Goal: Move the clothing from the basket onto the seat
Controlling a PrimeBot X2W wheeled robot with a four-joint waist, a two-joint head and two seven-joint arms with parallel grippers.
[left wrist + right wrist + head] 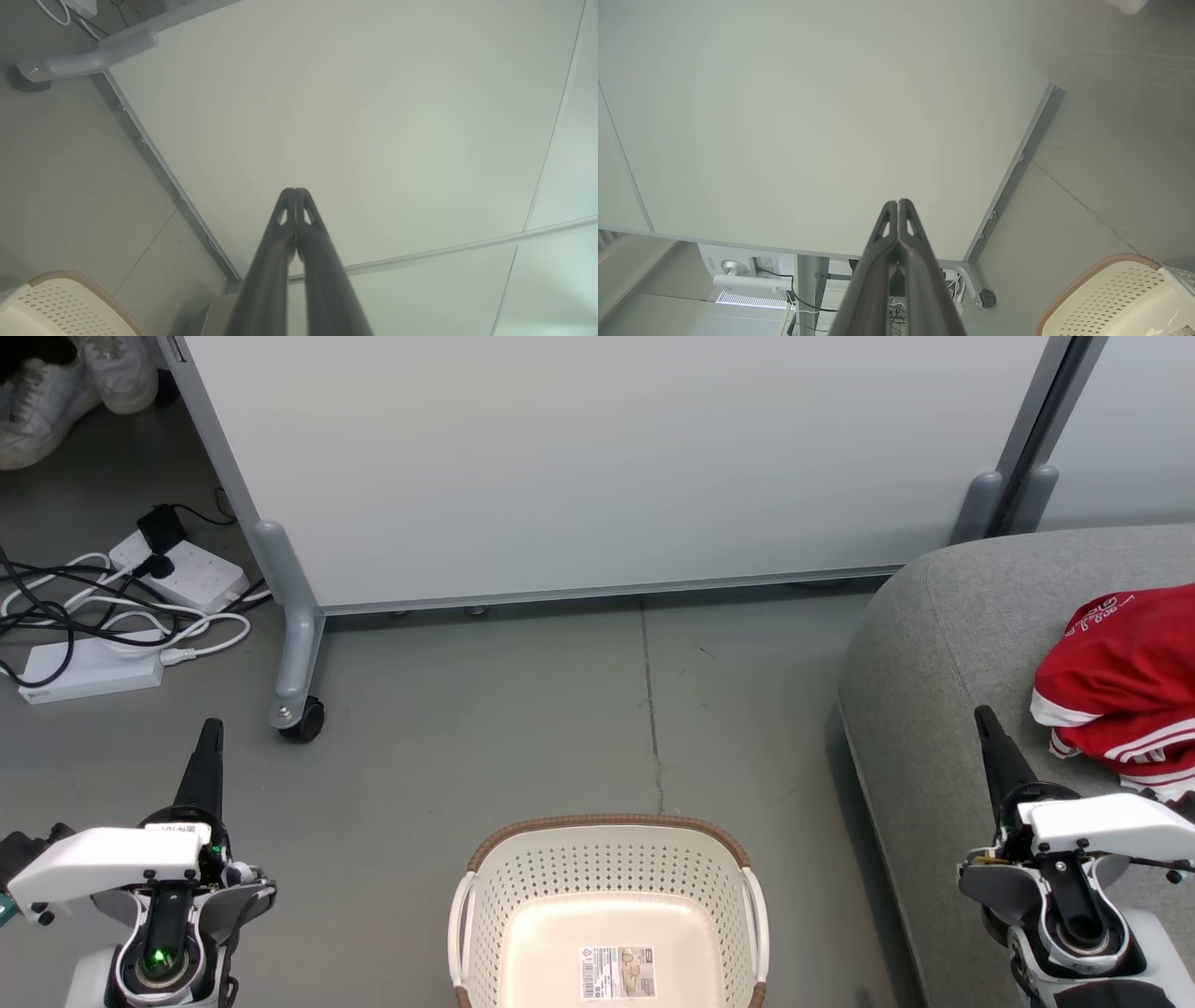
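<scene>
Clothing [1120,681] lies in a soft red heap with white-striped hems on the seat [934,644] at the far right, so the move looks done. Near and central on the floor, the basket [607,823] bares its smooth bottom and a sticker [616,973]. The left gripper [211,733] and right gripper [986,721] flank it, fingers pressed together on nothing, seemingly at rest. The seat is rounded grey weave. The basket is perforated cream plastic with a brown braided rim.
</scene>
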